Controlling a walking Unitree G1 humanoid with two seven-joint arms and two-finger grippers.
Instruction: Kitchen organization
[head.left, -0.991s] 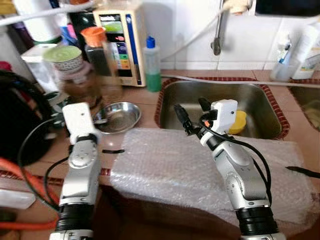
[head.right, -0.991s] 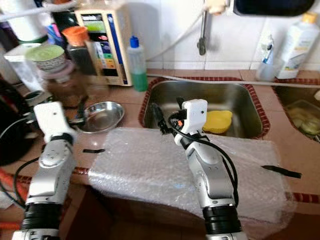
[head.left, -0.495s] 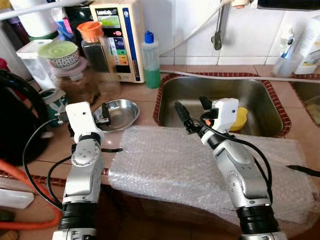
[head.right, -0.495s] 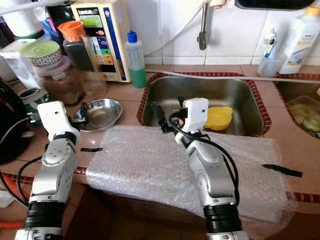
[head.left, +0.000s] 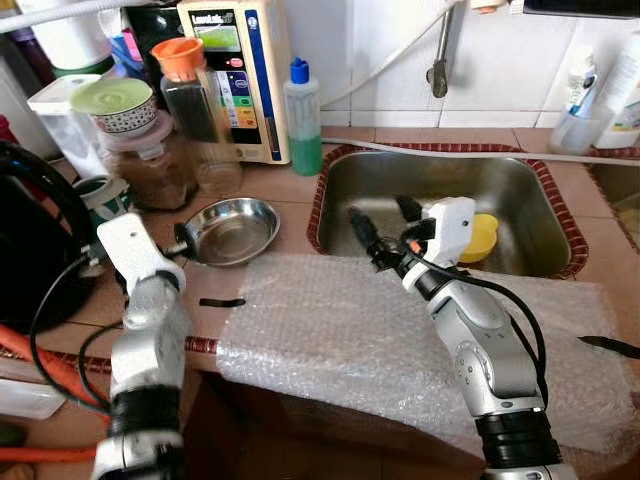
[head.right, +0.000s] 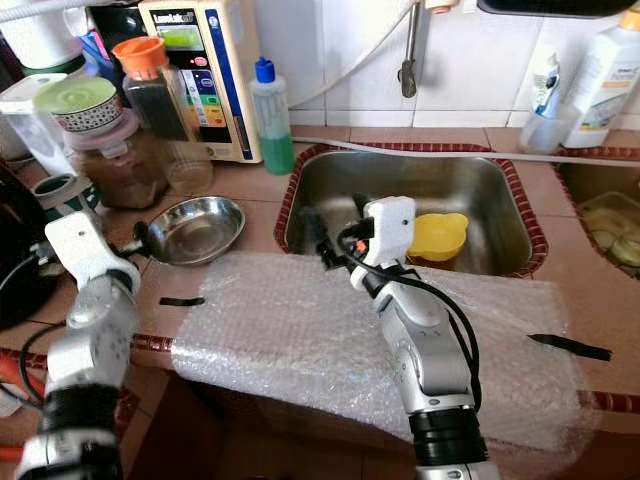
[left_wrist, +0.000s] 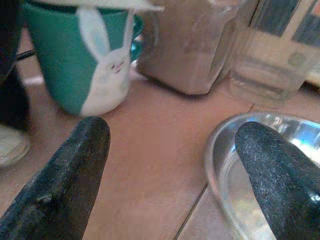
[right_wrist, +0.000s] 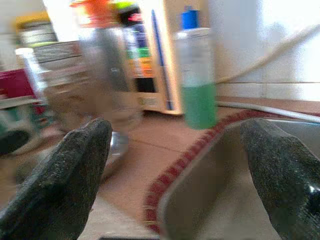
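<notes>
Terracotta-tiled worktop (head.left: 290, 195), white-tiled wall, bubble wrap (head.left: 400, 340) over the front edge. Steel bowl (head.left: 232, 230) beside the sink's (head.left: 440, 195) left rim. Left pincer (left_wrist: 170, 165) wide, straddling bowl's rim. Right pincer (head.left: 385, 225) wide over sink's front-left corner.

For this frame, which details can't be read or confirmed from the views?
- Left gripper: in the eye views its fingers are partly hidden behind its own wrist.
- Panel text on the beige appliance: too small in the eye views, blurred in the right wrist view.
- Yellow item in the sink: partly hidden by the right gripper's wrist.
- Green-lidded jar: label too small.
</notes>
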